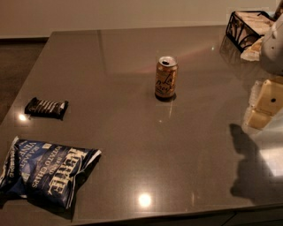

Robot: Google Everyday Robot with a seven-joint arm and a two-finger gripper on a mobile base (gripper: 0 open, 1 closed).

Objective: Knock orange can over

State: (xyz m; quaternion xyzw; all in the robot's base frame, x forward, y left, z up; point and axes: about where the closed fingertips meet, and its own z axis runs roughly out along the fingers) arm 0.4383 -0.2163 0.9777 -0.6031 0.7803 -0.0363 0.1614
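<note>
The gripper (261,106) is seen at the right edge of the table (132,145), well apart from the orange can (166,77), and it is spread fully open; it is judged to be held there so that a sideways push can be lined up. The can is found upright near the middle, with nothing close enough to be struck. On the glossy grey-brown top a chip bag (44,170) and a snack bar (46,108) are laid near left, a wire basket (247,26) far right, and a pale wall (132,13) is seen beyond.
</note>
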